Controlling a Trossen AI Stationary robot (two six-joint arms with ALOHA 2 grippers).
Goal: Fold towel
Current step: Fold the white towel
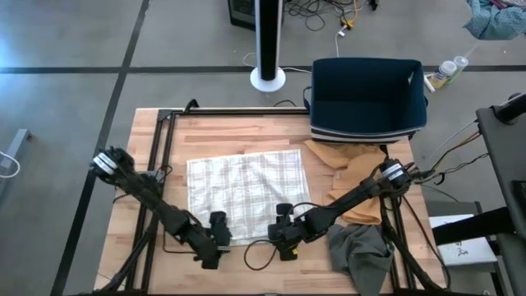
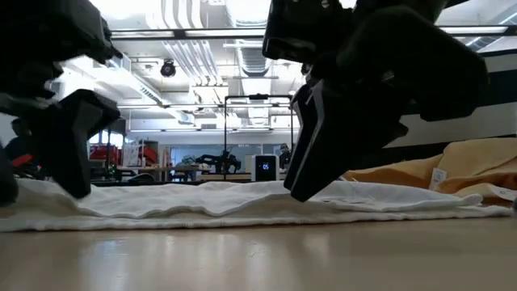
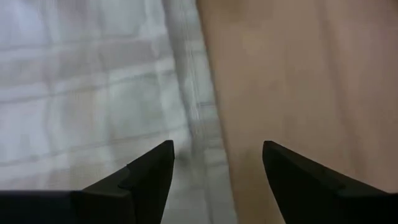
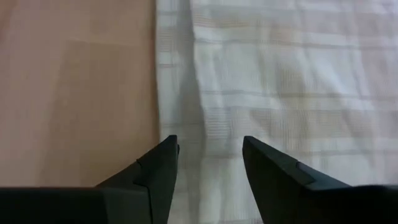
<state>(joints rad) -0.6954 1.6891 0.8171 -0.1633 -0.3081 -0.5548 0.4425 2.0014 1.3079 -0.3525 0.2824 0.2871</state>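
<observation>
While the towel [image 1: 246, 193] is lying flat mid-table, the left gripper [image 1: 219, 239] and right gripper [image 1: 285, 233] are hovering with jaws spread and empty along its near edge, the cloth stretching away toward the far side.

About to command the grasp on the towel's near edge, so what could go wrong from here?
1. Both open end effectors, left and right, straddle the white checked cloth towel's thin hem; closing could pinch only air.
2. The right arm crosses the tan cloth; lifting might drag it.
</observation>
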